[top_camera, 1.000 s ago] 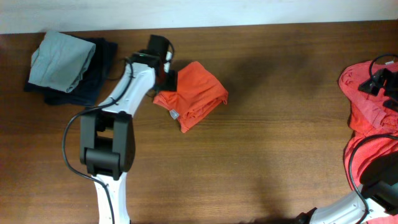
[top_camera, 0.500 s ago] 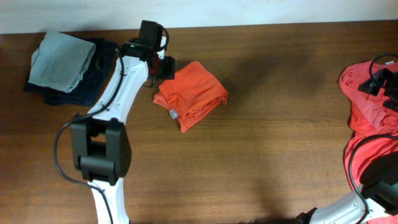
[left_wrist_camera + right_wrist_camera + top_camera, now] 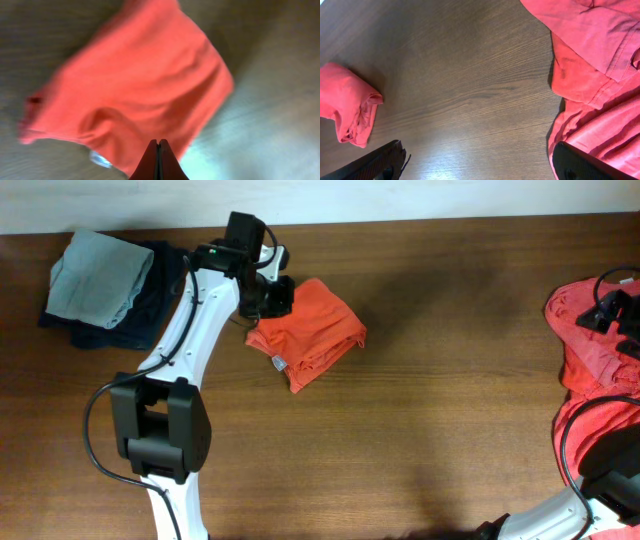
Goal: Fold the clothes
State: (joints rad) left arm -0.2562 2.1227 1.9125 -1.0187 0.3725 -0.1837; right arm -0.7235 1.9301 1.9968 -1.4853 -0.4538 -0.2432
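The left gripper (image 3: 158,150) is holding its jaws pressed fully together, with no cloth showing between them. It is sitting at the upper left corner of the folded orange-red T-shirt (image 3: 308,332), which is lying left of centre on the table (image 3: 450,400). The right gripper (image 3: 480,159) is holding its jaws spread wide above bare wood. At the right edge of the overhead frame, loose orange-red T-shirts (image 3: 590,350) are lying heaped. At the upper left, a grey-green garment (image 3: 100,275) is resting on a navy garment (image 3: 155,310).

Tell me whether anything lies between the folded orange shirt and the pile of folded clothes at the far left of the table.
No loose item does. Only the left arm, stretched toward the folded orange T-shirt, crosses the table between it and the grey-green folded garment.
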